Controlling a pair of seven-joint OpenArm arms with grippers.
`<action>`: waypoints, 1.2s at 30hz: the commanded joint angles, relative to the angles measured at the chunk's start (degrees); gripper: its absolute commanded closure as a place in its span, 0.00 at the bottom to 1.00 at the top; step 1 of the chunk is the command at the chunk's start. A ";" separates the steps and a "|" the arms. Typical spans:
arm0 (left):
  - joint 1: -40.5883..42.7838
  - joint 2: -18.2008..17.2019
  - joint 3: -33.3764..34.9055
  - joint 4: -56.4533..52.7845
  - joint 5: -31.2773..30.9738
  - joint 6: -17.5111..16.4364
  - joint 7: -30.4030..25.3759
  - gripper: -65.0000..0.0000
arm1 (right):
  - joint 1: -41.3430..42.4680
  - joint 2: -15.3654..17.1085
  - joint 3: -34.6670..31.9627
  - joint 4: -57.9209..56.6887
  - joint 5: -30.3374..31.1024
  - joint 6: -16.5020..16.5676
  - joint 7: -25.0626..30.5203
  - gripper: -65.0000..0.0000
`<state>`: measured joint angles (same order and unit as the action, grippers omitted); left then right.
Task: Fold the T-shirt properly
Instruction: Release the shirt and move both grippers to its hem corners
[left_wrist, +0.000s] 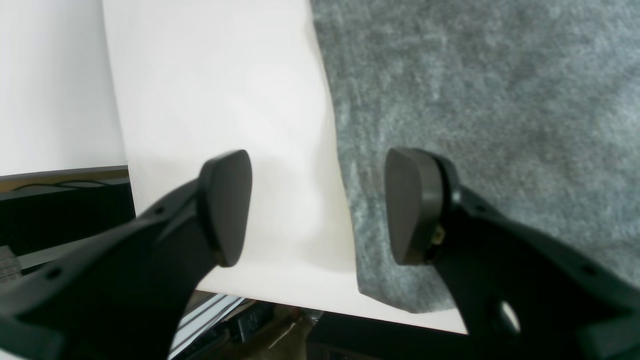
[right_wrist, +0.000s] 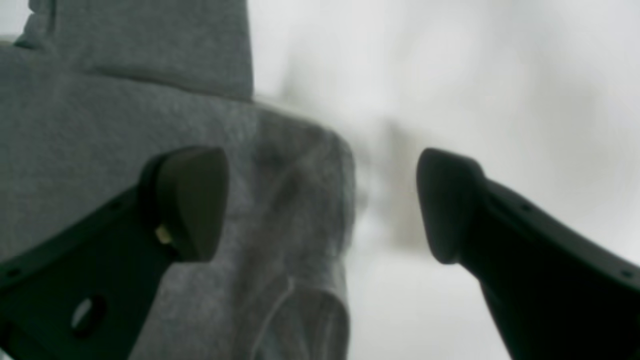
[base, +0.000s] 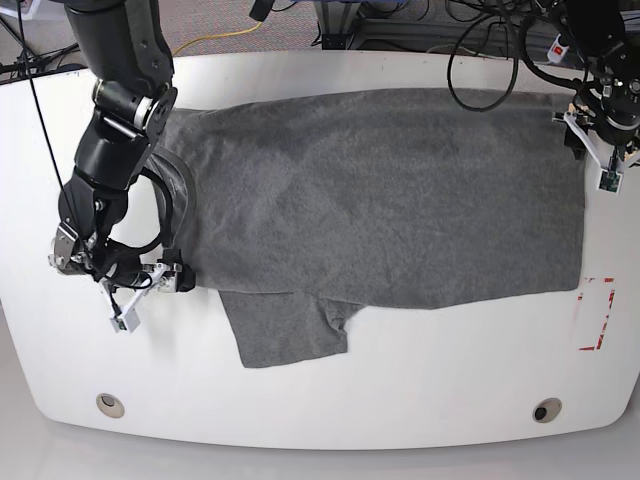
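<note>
T-shirt (base: 380, 190) lengthwise across table, collar left.

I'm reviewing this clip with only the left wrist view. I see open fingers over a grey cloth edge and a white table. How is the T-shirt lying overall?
Observer: The T-shirt is spread flat across the table, with its collar end by the right hand and its hem end by the left hand.
Operator: Any sleeve out?
Observer: One sleeve sticks out toward the near table edge. No other sleeve shows.
Operator: Is the right hand holding cloth?
Observer: No. Its fingers stand wide open over the shirt's edge, with nothing gripped.
</note>
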<state>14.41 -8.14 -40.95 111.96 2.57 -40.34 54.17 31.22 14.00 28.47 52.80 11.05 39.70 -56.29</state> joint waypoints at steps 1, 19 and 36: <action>-0.30 -0.87 -0.24 0.96 -0.15 0.34 -0.77 0.42 | 2.14 1.08 -0.47 -2.38 0.69 0.30 2.62 0.13; -7.34 -1.22 -0.06 0.35 0.38 0.34 -0.41 0.28 | 2.40 -1.12 -4.42 -8.88 0.60 0.30 11.50 0.83; -28.35 -7.73 0.20 -33.68 0.20 3.99 -5.51 0.20 | 2.49 -1.38 -4.42 -8.88 0.60 0.30 11.50 1.00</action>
<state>-12.05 -13.82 -40.58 81.21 3.25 -36.53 50.74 31.68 11.94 23.97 43.00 10.74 39.48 -45.93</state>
